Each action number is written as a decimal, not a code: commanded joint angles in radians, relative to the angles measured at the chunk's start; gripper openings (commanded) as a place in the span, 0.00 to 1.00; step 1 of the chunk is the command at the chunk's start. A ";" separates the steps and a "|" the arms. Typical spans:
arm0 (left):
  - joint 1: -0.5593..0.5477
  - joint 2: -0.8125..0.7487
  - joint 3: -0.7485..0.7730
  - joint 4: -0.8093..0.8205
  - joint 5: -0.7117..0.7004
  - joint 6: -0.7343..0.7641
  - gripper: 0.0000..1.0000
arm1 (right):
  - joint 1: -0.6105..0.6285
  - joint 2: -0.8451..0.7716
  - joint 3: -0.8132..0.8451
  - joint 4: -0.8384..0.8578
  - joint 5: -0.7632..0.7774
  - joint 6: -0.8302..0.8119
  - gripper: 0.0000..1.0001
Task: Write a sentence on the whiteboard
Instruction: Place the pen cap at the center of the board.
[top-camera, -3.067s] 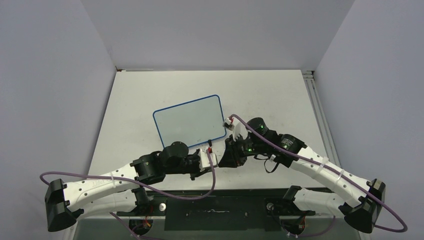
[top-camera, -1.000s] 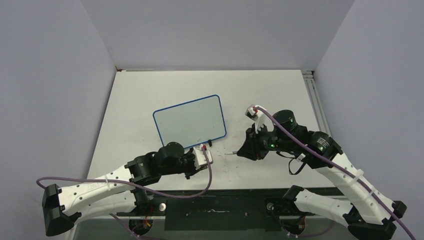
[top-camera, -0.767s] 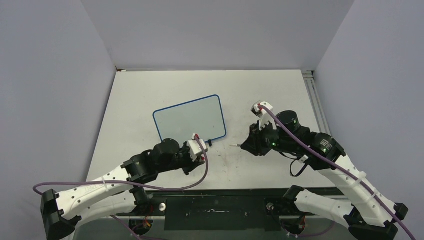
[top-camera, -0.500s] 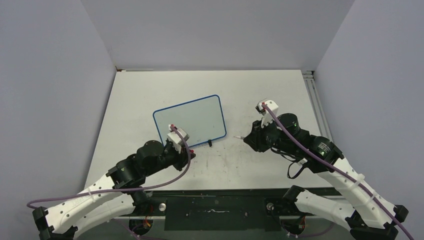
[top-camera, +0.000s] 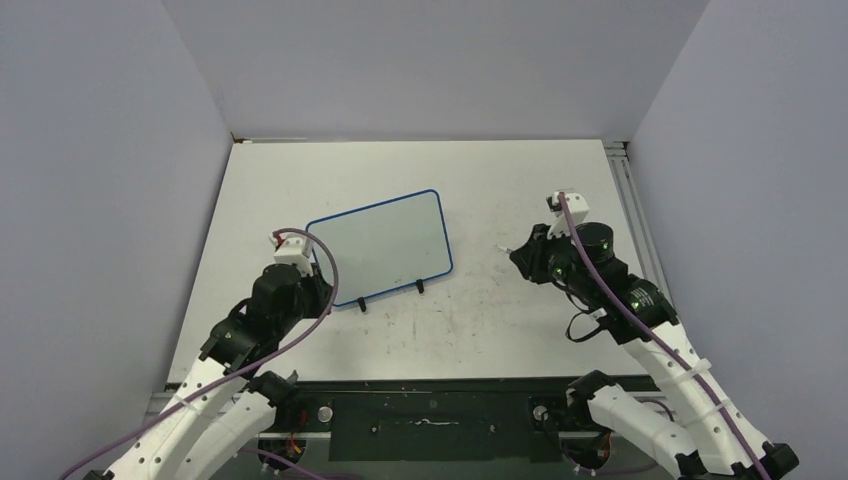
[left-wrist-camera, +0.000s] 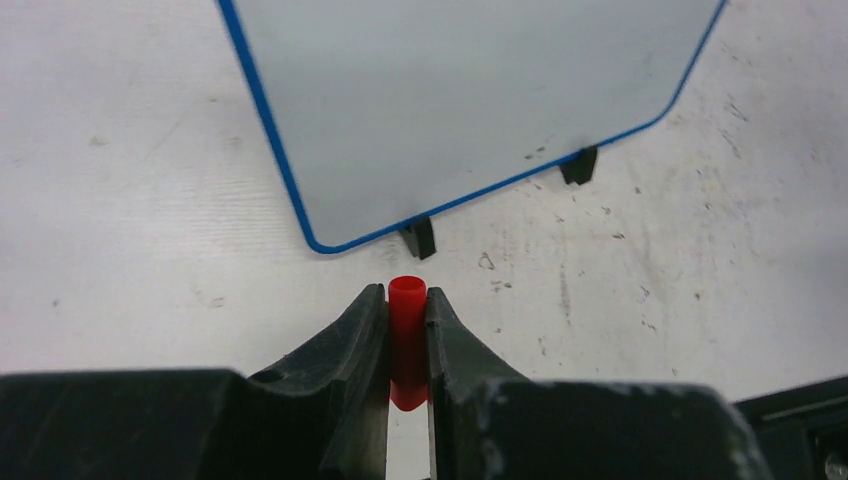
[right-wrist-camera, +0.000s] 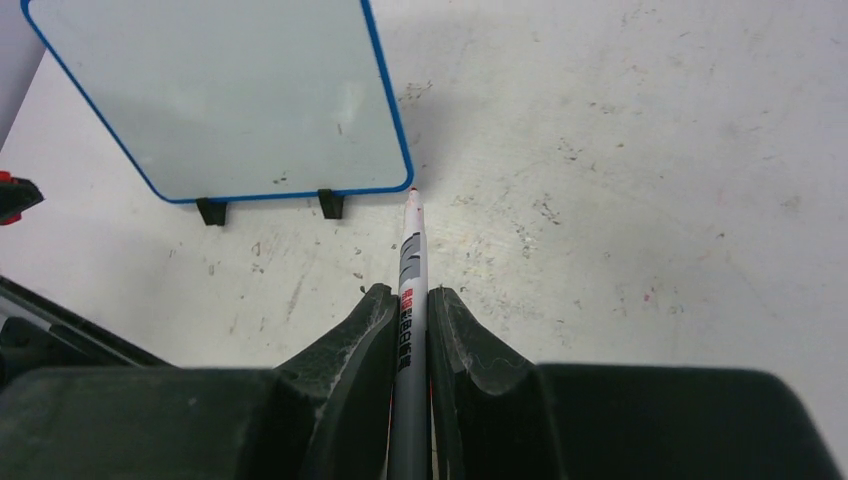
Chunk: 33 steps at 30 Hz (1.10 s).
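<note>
Marker (right-wrist-camera: 411, 240) is clamped tip-forward in my right gripper (right-wrist-camera: 410, 292), its red cap (left-wrist-camera: 407, 340) pinched in my left gripper (left-wrist-camera: 407, 290). The whiteboard (top-camera: 378, 240) lies blank on the table (top-camera: 500, 180) between the arms, so I'd bring the tip over its far left corner, lower gently and press lightly

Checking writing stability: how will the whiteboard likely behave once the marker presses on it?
The whiteboard looks thin and stiff, so probably light and apt to slide: nothing pins it, the left pincer being shut on a red cap. Its two clip feet may let it rock under the marker.
</note>
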<state>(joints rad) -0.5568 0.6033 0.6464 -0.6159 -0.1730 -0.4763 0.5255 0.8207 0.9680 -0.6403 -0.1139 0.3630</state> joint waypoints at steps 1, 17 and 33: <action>0.070 -0.018 0.048 -0.068 -0.116 -0.091 0.00 | -0.139 -0.038 -0.033 0.132 -0.108 0.007 0.05; 0.179 0.179 0.000 -0.054 -0.194 -0.176 0.00 | -0.336 -0.064 -0.070 0.189 -0.248 -0.013 0.05; 0.244 0.269 -0.122 0.050 -0.161 -0.271 0.04 | -0.336 -0.102 -0.080 0.192 -0.257 -0.019 0.05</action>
<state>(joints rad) -0.3187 0.8635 0.5255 -0.6373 -0.3325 -0.7231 0.1955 0.7280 0.8745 -0.4942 -0.3645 0.3553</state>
